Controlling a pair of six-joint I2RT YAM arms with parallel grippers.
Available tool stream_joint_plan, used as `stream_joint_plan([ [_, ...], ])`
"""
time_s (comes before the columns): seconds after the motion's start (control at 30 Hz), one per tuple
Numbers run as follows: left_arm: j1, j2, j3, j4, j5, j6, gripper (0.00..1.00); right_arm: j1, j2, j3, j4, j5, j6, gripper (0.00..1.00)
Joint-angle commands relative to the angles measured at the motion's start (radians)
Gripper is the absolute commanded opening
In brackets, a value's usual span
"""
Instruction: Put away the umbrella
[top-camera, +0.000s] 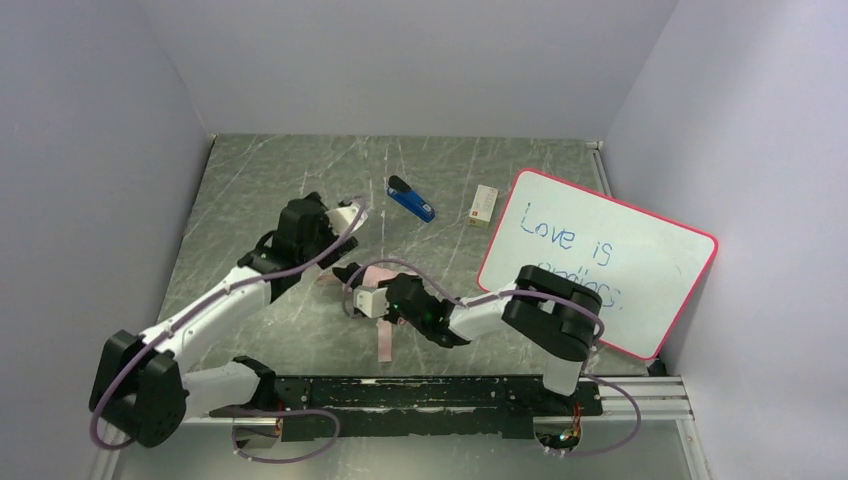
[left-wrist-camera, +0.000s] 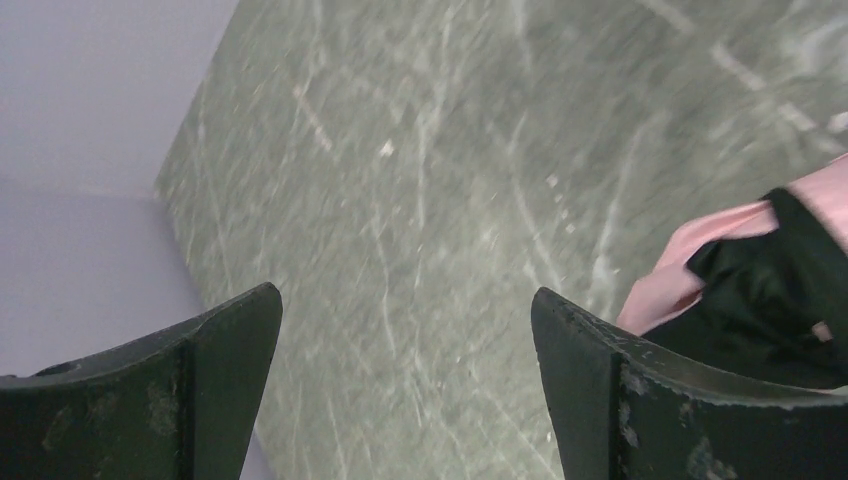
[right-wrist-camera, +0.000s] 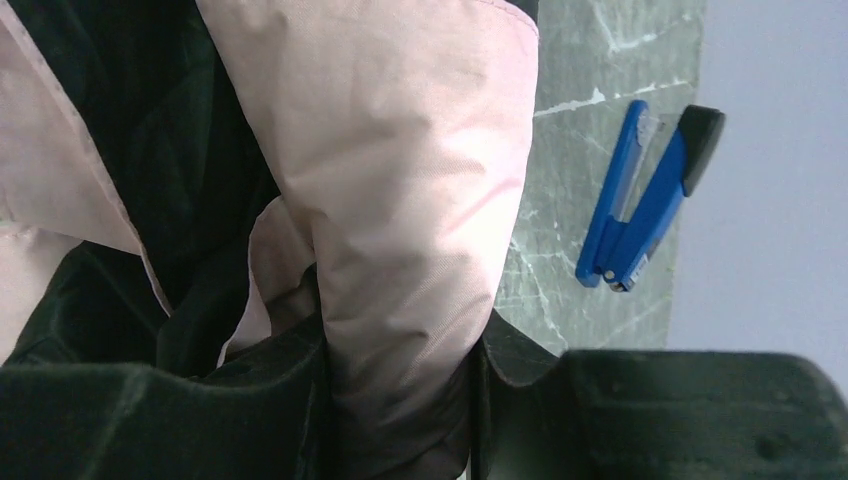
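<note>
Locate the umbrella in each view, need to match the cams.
Top external: umbrella at the centre of the table, its strap trailing toward the bases.
Left wrist: umbrella at the right edge, pink and black fabric.
Right wrist: umbrella fills left and centre.
Shared landmark: grey marbled table in all three; blue stapler in top external and right wrist.
</note>
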Motion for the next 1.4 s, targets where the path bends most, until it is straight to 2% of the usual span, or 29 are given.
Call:
stream_joint_plan([
  [0.0,0.011,0.106,0.180,-0.257,0.295,0.024,0.97,0.072,0.097,-0.081,-0.119,0.101,0.030,0.06],
  [0.27,0.010,0.338,0.392,-0.536,0.615,0.124,0.97,0.178,0.138,-0.150,-0.005,0.233,0.016,0.06],
  [0.33,0.007,0.382,0.421,-0.581,0.666,0.151,0.92,0.200,0.151,-0.159,0.020,0.254,0.013,0.07],
  [0.47,-0.023,0.438,0.449,-0.638,0.735,0.192,0.88,0.234,0.175,-0.169,0.057,0.274,0.017,0.07],
  [0.63,-0.060,0.487,0.450,-0.670,0.756,0.219,0.89,0.265,0.212,-0.180,0.108,0.310,0.010,0.08],
  [1.13,-0.096,0.680,0.520,-0.759,0.858,0.266,0.88,0.285,0.209,-0.199,0.108,0.324,0.032,0.08],
  [1.23,-0.122,0.708,0.516,-0.783,0.853,0.284,0.84,0.287,0.210,-0.198,0.113,0.325,0.029,0.08],
  [1.37,-0.130,0.758,0.508,-0.815,0.840,0.303,0.74,0.287,0.212,-0.193,0.117,0.327,0.023,0.08],
])
